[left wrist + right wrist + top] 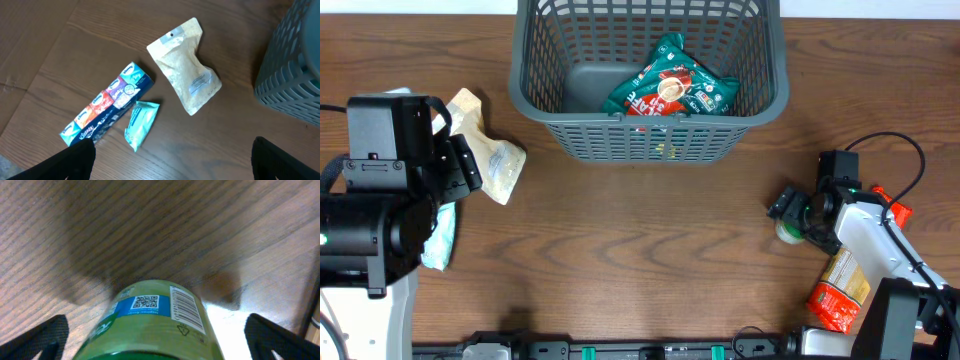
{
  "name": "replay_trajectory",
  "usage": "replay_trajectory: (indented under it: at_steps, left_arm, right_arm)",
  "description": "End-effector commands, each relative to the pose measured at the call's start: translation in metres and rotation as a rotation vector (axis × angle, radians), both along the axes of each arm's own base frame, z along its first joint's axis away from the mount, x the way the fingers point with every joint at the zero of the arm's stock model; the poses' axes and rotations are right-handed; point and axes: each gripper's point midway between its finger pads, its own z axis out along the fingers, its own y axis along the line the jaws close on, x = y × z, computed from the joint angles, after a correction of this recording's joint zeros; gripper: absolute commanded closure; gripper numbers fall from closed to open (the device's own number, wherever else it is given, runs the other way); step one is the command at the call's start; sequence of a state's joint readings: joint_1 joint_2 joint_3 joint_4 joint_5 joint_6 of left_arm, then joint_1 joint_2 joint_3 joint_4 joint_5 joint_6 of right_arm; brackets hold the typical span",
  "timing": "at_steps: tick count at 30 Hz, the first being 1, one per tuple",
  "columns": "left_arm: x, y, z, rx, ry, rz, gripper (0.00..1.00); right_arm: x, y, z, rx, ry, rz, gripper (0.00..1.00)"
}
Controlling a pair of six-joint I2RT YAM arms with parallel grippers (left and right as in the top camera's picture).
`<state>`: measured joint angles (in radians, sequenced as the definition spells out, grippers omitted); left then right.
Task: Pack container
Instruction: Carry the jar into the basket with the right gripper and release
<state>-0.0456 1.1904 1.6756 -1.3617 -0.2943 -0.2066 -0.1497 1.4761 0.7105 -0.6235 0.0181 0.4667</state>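
The container (534,62), a dark grey lattice basket, stands at the back centre and holds a green and red packet (672,88). Its corner shows in the left wrist view (292,75). My left gripper (172,170) is open and empty, hovering above a beige pouch (187,75), a teal wipes packet (140,122) and a multicoloured tissue pack (107,107). My right gripper (157,345) is open with its fingers on either side of a green bottle (155,325), which stands on the table (787,232) at the right. The fingers do not touch it.
An orange-red packet (840,292) lies near the front right under the right arm. The beige pouch (488,150) and a light blue packet (440,240) lie beside the left arm (390,180). Bare wood fills the middle of the table.
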Motion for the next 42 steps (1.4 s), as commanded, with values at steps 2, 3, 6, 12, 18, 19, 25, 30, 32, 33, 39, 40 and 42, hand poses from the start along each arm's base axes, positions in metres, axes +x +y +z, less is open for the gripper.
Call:
replay_trajectory:
  at_steps: [2, 3, 6, 12, 18, 19, 25, 30, 32, 33, 39, 40, 42]
  left_arm:
    - [-0.001, 0.002, -0.002, -0.002, 0.005, 0.013, 0.14]
    - [-0.001, 0.002, -0.002, -0.002, 0.005, 0.013, 0.14]
    - [-0.001, 0.002, -0.002, -0.002, 0.005, 0.014, 0.14]
    - [-0.001, 0.002, -0.002, -0.002, 0.005, 0.013, 0.14]
    - [-0.001, 0.002, -0.002, -0.002, 0.005, 0.013, 0.14]
    - [-0.001, 0.002, -0.002, -0.002, 0.005, 0.014, 0.14]
    - [-0.001, 0.002, -0.002, -0.002, 0.005, 0.013, 0.14]
    - [-0.001, 0.002, -0.002, -0.002, 0.006, 0.013, 0.14]
    - [-0.001, 0.002, -0.002, -0.002, 0.006, 0.013, 0.14]
    - [-0.001, 0.002, -0.002, -0.002, 0.006, 0.013, 0.14]
    - [-0.001, 0.002, -0.002, -0.002, 0.005, 0.013, 0.14]
    - [-0.001, 0.002, -0.002, -0.002, 0.005, 0.013, 0.14]
    - [-0.001, 0.002, -0.002, -0.002, 0.005, 0.013, 0.15]
  right_arm:
    - [-0.003, 0.0, -0.005, 0.01, 0.015, -0.024, 0.21]
    - [-0.003, 0.0, -0.005, 0.01, 0.014, -0.024, 0.28]
    - [-0.003, 0.0, -0.005, 0.01, 0.014, -0.024, 0.39]
    - [-0.003, 0.0, -0.005, 0.013, 0.013, -0.023, 0.61]
    - [0.003, -0.001, -0.001, 0.011, -0.004, -0.022, 0.99]
    - [0.007, -0.001, 0.003, 0.007, -0.018, -0.015, 0.99]
    - [0.059, -0.01, 0.082, -0.039, -0.202, 0.047, 0.99]
    - [0.102, -0.019, 0.209, -0.121, -0.426, 0.095, 0.99]
    - [0.111, -0.018, 0.25, -0.151, -0.502, 0.134, 0.99]
    - [0.115, -0.015, 0.271, -0.169, -0.543, 0.16, 0.99]
    - [0.142, 0.029, 0.379, -0.285, -0.841, 0.419, 0.99]
    - [0.147, 0.047, 0.391, -0.303, -0.895, 0.522, 0.99]
    - [0.153, 0.084, 0.404, -0.321, -0.978, 0.718, 0.99]
